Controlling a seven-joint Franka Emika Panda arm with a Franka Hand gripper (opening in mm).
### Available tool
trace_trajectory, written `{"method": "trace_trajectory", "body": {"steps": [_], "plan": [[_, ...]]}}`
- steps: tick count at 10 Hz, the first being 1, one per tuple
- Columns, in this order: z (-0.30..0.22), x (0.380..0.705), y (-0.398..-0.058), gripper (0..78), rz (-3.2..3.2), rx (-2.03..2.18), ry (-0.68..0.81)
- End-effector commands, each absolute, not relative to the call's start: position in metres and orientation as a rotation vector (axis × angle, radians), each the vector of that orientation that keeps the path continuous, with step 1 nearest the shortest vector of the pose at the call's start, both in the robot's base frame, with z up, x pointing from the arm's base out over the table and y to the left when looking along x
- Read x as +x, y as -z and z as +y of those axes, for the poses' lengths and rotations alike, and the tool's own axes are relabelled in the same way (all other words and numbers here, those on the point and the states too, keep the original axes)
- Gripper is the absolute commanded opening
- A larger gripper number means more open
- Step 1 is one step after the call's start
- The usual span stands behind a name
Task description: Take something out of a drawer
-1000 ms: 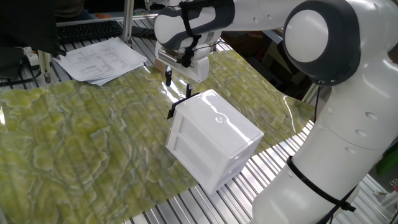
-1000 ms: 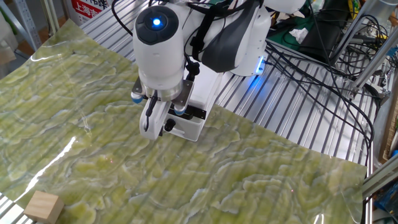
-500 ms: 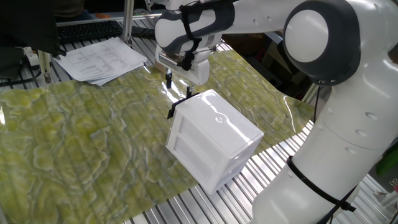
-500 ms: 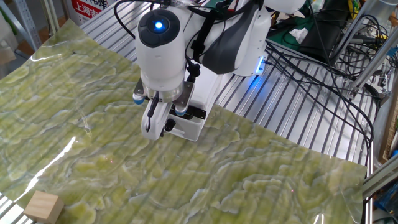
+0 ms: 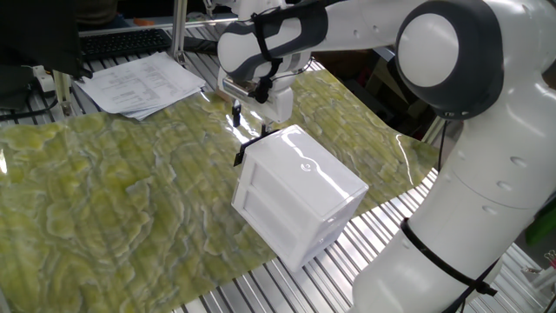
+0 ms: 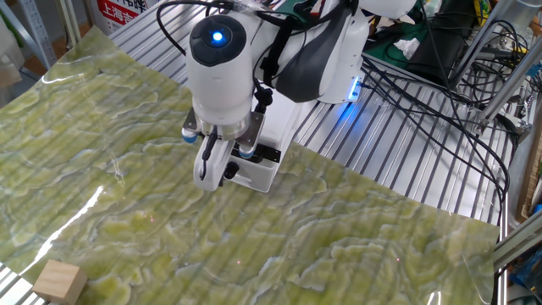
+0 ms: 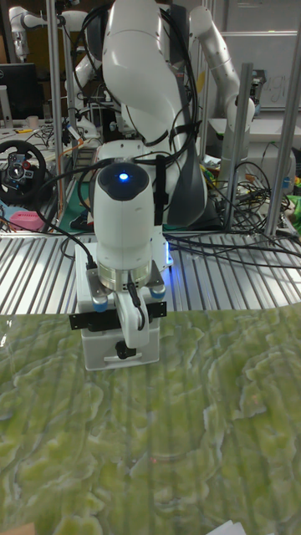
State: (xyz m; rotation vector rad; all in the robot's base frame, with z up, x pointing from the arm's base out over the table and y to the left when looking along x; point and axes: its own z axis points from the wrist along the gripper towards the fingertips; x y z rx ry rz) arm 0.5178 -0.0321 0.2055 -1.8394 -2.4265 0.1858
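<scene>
The small white two-drawer box (image 5: 300, 178) stands on the green mat. Its upper drawer (image 6: 259, 167) looks pushed in, with the black handle (image 6: 268, 154) along its front. My gripper (image 6: 212, 174) hangs directly in front of that drawer face, fingers pointing down and wide apart, with nothing between them. In the tall fixed view the gripper (image 7: 127, 347) covers the middle of the box front. A pale-tan wooden cube (image 6: 58, 281) lies on the mat at the near left corner, far from the gripper (image 5: 234, 111).
A stack of papers (image 5: 143, 83) and a keyboard (image 5: 126, 41) lie beyond the mat's far edge. Bare metal slats (image 6: 398, 161) and cables (image 6: 440, 76) flank the robot base. Green mat (image 6: 279, 246) spreads out in front of the box.
The gripper has moved down slightly in front of the box. The box and the cube have not moved.
</scene>
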Motion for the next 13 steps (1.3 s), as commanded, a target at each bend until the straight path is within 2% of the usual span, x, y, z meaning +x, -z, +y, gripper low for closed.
{"method": "trace_trajectory", "body": {"steps": [1, 13], "plan": [[-0.0324, 0.5172, -0.2035, 77.4, -2.44, -1.836, -0.177], [-0.0303, 0.5175, -0.1998, 77.4, -2.502, -1.84, -0.114]]}}
